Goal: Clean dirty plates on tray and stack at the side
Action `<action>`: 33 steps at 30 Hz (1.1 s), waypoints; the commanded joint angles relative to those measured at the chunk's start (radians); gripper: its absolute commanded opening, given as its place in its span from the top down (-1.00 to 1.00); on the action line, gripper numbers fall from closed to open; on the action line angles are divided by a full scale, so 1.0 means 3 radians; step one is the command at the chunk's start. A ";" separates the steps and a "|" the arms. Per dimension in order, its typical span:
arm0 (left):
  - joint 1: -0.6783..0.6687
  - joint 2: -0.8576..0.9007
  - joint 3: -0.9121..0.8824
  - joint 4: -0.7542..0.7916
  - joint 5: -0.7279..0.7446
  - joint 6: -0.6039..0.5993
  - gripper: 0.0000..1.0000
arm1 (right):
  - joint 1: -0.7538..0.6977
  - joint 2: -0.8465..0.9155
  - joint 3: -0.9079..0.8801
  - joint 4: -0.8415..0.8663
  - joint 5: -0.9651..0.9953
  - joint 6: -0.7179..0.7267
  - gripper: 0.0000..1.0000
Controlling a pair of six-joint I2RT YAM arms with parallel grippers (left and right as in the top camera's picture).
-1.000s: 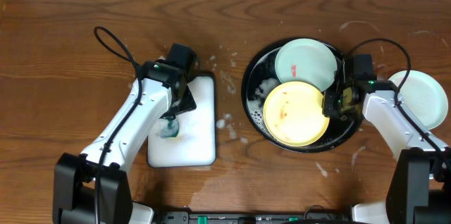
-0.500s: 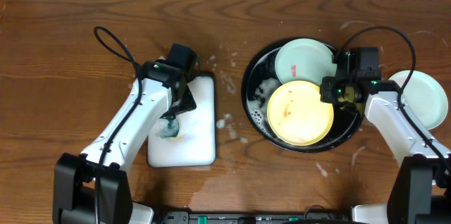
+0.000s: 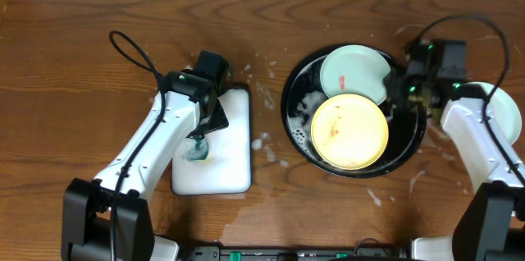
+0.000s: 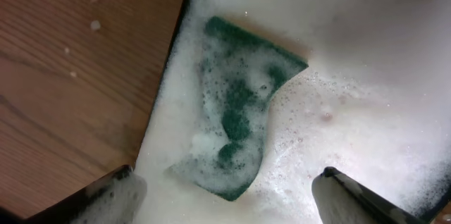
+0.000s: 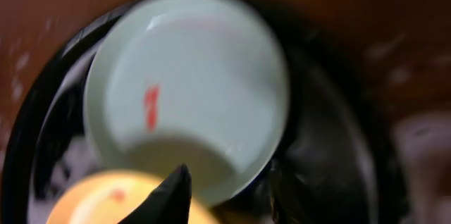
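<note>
The black tray (image 3: pixel 289 101) holds a mint-green plate (image 3: pixel 354 72) with a red smear and a yellow plate (image 3: pixel 351 132) with red specks that overlaps its near edge. A third mint plate (image 3: pixel 507 107) lies on the table right of the tray, partly under my right arm. My right gripper (image 3: pixel 400 90) is open over the tray's right side. In the right wrist view its fingers (image 5: pixel 229 175) straddle the mint plate's (image 5: pixel 190 76) near rim, with the yellow plate (image 5: pixel 113 199) at lower left. My left gripper (image 3: pixel 199 139) is open over a soapy green sponge (image 4: pixel 239 125).
The sponge lies in a white rectangular foam-filled dish (image 3: pixel 234 171) left of the tray. Foam patches lie inside the tray's left part (image 3: pixel 305 109). Foam flecks and wet marks dot the wooden table (image 3: pixel 264 142) between dish and tray and around the right arm.
My right gripper moved from the yellow plate's right edge up and to the right, to the tray's far right side. The yellow plate shifted slightly. The left arm has not moved.
</note>
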 commanded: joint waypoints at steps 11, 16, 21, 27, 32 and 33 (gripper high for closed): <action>0.0010 0.0009 -0.0010 -0.0020 0.0006 0.0020 -0.67 | -0.0055 0.0994 0.0126 0.0483 0.0148 0.0051 0.21; 0.0010 0.0009 -0.0010 -0.0020 0.0006 0.0020 -0.67 | -0.0055 0.1085 0.0126 0.0551 0.0243 0.0095 0.98; 0.0010 0.0009 -0.0010 -0.0020 0.0006 0.0020 -0.67 | -0.0057 0.1017 0.0127 0.0711 0.0299 0.0127 0.98; 0.0010 0.0009 -0.0010 -0.0020 0.0006 0.0020 -0.67 | -0.0056 0.0824 0.0127 0.1020 0.0300 0.0352 0.98; 0.0010 0.0009 -0.0010 -0.0019 0.0006 0.0020 -0.67 | -0.0056 0.0809 0.0127 0.1161 0.0364 0.0351 0.98; 0.0010 0.0009 -0.0010 -0.0019 0.0006 0.0020 -0.67 | -0.0056 0.0810 0.0127 0.1174 0.0421 0.0350 0.98</action>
